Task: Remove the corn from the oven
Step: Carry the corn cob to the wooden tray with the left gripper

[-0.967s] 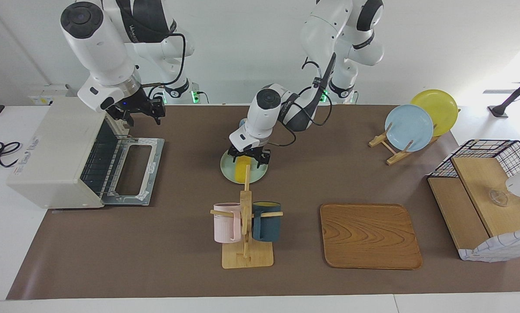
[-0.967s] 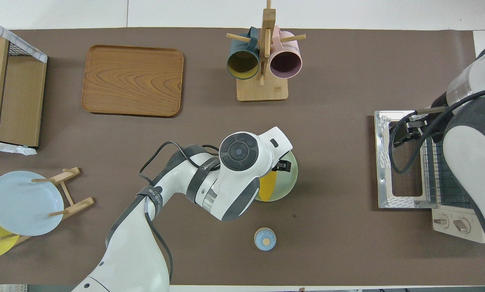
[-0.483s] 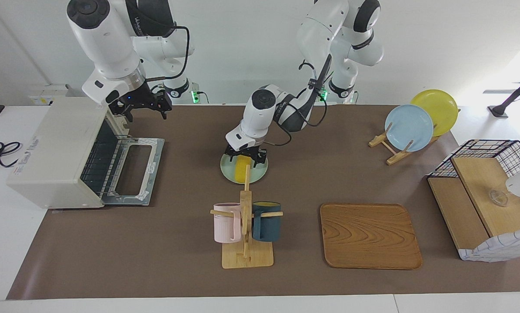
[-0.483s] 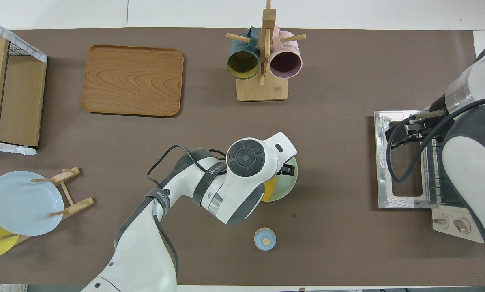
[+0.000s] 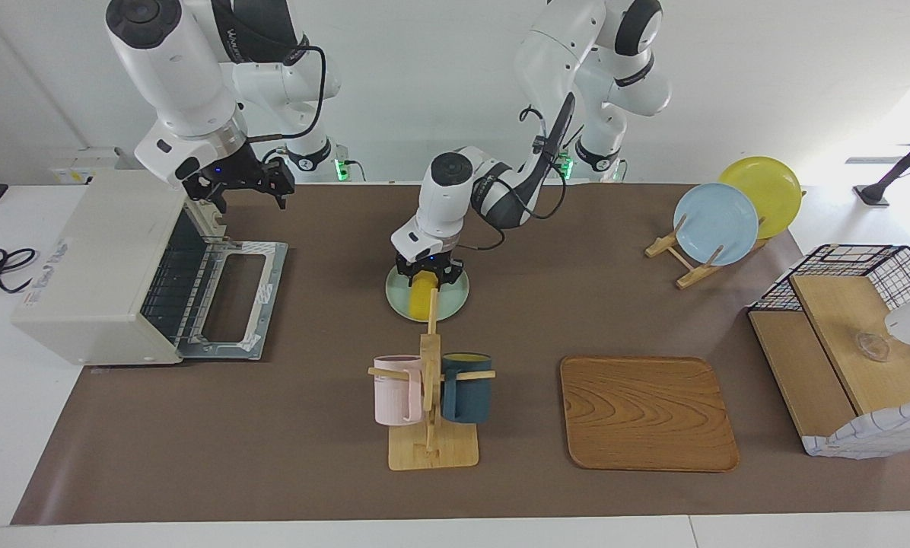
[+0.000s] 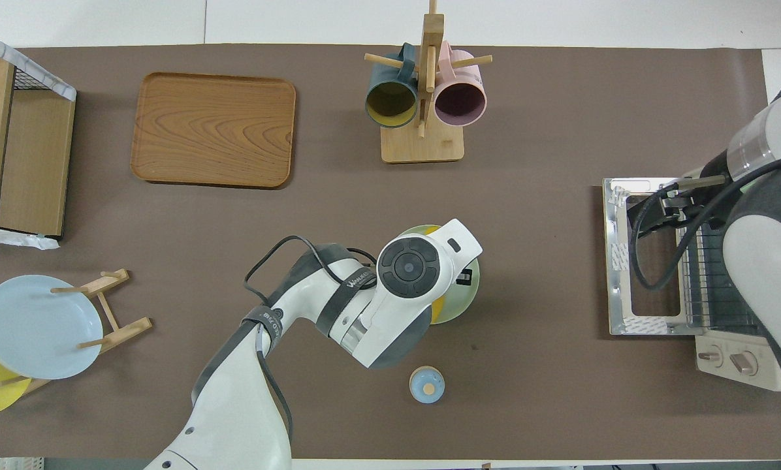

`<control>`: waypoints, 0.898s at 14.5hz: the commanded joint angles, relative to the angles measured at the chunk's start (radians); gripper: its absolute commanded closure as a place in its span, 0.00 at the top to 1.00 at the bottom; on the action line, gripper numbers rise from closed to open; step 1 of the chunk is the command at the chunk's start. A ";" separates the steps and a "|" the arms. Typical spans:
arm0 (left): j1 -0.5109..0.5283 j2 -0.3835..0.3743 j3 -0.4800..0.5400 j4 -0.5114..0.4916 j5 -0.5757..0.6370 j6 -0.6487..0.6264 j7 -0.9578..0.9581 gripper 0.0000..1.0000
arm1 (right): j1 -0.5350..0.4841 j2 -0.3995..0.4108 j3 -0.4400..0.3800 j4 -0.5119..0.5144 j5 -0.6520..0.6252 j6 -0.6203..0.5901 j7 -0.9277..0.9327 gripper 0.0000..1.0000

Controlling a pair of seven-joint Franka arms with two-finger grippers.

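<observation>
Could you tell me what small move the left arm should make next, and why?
Probably a short straight lift. The left gripper is closing on the corn, which lies on the pale green plate, already out of the open oven; the right gripper waits above the oven door.

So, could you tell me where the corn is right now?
The corn lies on the pale green plate mid-table, between the mug rack and the robots, with the left gripper closing on it.

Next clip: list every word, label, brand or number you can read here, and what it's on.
"WALKER": dark band on the left arm, overhead view; smaller print after it unreadable.
Lettering on the right arm's band: too small to read.
Blue print on the oven's side: blurred, unreadable.
Oven dials: no legible markings.
</observation>
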 commanded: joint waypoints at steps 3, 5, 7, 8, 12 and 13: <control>0.025 -0.050 0.022 0.008 0.021 -0.049 -0.025 0.00 | -0.009 -0.016 0.003 -0.019 -0.012 0.004 -0.020 1.00; 0.075 -0.143 0.021 0.005 0.021 -0.168 -0.015 0.00 | -0.023 -0.014 0.003 -0.019 -0.012 0.007 -0.023 1.00; 0.144 -0.206 0.021 0.007 0.021 -0.268 0.024 0.00 | -0.028 -0.014 0.003 -0.019 -0.012 0.007 -0.023 1.00; 0.185 -0.219 0.021 0.008 0.021 -0.297 0.065 0.00 | -0.028 -0.016 0.003 -0.022 -0.012 0.005 -0.023 1.00; 0.388 -0.210 0.022 0.022 0.023 -0.324 0.253 0.00 | -0.028 -0.016 0.003 -0.023 -0.012 0.005 -0.023 1.00; 0.440 -0.207 0.021 0.025 0.023 -0.319 0.303 0.00 | -0.028 -0.016 0.003 -0.025 -0.012 0.005 -0.023 1.00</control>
